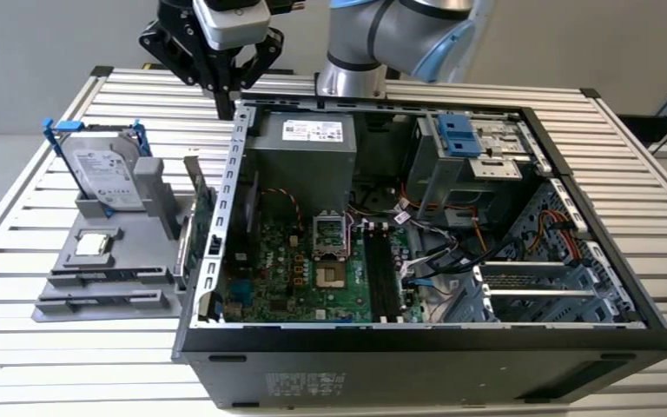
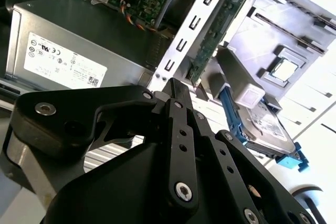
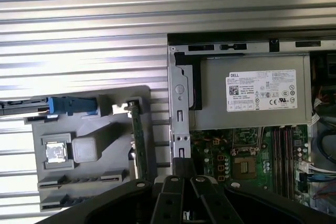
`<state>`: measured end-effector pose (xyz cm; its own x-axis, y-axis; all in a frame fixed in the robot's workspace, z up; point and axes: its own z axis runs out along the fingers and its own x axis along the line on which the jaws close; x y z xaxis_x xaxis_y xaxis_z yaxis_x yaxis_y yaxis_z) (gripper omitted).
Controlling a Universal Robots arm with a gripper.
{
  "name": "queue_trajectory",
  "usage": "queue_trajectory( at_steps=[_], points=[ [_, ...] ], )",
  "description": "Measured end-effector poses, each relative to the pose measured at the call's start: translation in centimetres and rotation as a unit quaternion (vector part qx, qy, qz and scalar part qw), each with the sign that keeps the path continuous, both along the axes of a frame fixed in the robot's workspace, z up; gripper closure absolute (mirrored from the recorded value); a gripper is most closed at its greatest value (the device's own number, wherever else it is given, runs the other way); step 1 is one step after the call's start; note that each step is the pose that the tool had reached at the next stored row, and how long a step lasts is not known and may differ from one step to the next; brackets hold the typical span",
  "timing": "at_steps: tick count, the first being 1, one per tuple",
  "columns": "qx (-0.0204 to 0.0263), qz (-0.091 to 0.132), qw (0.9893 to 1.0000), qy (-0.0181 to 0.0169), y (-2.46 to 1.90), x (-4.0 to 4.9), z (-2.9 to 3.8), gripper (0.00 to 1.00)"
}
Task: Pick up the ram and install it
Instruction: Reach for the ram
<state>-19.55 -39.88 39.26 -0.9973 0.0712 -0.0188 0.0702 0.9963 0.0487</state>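
An expansion card stood on edge in the gray holder (image 1: 102,295), just beside the case (image 1: 426,365) wall. In the exterior view it showed edge-on, its chips could not be made out, and its lower edge was hidden in the holder. In the first wrist view it appeared as a thin green strip (image 3: 137,135), its near end covered by the hand (image 3: 184,163).

The hand (image 1: 227,109) was clenched and empty, fingers pressed into one point. It hung over the case's rear corner at the exterior view's left, apart from the ram. In the second wrist view the black linkage blocked the lower half, and the fingertips (image 2: 176,83) pointed toward the wall's slotted rim.

The gap between wall and holder was narrow. The case lay open on top, with the black slots (image 1: 380,274) exposed and free of cables.

The desk (image 1: 79,365) was ribbed metal slats. The drive (image 1: 108,174), silver in a blue frame, stood upright at the holder's far end. The power supply (image 1: 305,156) was a plain gray box.
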Motion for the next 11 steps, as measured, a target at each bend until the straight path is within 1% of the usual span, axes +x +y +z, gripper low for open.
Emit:
queue_trajectory(
  at_steps=[11],
  points=[
    [0.0000,0.000,1.0000,0.0000,0.00,-0.28,0.00,1.00]
  ],
)
